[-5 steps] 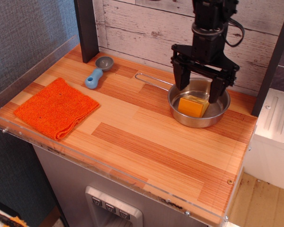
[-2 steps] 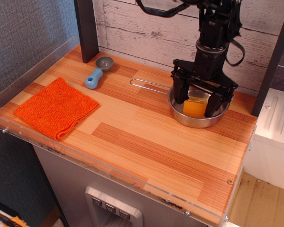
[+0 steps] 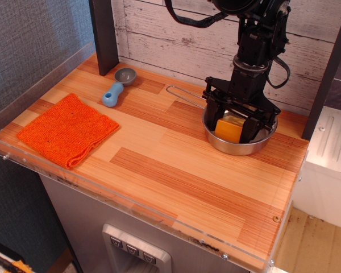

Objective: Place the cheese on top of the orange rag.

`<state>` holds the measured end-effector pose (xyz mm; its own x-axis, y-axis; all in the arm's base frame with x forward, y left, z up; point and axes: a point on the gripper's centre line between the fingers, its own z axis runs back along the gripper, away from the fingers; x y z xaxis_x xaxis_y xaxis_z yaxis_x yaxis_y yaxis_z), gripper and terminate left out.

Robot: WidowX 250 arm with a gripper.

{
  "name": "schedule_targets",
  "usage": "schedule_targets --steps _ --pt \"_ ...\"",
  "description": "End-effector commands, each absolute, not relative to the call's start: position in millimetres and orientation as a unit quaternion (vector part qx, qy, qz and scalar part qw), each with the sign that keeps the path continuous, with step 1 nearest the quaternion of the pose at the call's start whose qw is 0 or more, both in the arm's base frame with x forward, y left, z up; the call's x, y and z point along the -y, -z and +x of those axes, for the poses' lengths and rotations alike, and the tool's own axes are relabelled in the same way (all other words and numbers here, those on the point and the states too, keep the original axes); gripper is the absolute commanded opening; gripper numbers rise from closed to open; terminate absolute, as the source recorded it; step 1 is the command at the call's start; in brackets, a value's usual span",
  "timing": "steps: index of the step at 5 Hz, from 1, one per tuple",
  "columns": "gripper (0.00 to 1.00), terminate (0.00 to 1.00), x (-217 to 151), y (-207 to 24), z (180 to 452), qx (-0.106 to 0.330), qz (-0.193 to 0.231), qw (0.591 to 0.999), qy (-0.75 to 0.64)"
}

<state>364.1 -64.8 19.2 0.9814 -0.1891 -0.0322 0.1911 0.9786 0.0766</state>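
Note:
The cheese (image 3: pixel 229 130), a small yellow-orange wedge, lies inside the steel pan (image 3: pixel 236 150) at the back right of the wooden table. My gripper (image 3: pixel 231 131) is lowered into the pan, and its black fingers (image 3: pixel 211 120) stand on either side of the cheese. The jaws are open, close to the cheese's sides, and I see no clear squeeze on it. The orange rag (image 3: pixel 67 129), a folded knitted cloth, lies flat at the left of the table, far from the gripper, with nothing on it.
A blue-handled grey scoop (image 3: pixel 115 91) lies at the back left, behind the rag. The pan's wire handle (image 3: pixel 184 94) points left. A dark post (image 3: pixel 104 34) stands at the back left. Clear acrylic rims (image 3: pixel 131 199) edge the table's front and left.
The gripper has come down from above the pan into it, so its fingers now straddle the cheese lower down. The pan and its handle shifted slightly.

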Motion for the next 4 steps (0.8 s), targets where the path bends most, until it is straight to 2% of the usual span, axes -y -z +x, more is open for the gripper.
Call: schedule_targets --steps 1,2,3,4 --pt "0.00 0.00 49.0 -76.8 374.5 0.069 0.029 0.992 0.100" --pt "0.00 0.00 20.6 -125.0 361.8 0.143 0.016 0.988 0.063" --pt "0.00 0.00 -23.0 -144.4 332.9 0.164 0.016 0.986 0.020" --pt "0.00 0.00 -70.1 -136.9 292.4 0.107 0.040 0.993 0.010"
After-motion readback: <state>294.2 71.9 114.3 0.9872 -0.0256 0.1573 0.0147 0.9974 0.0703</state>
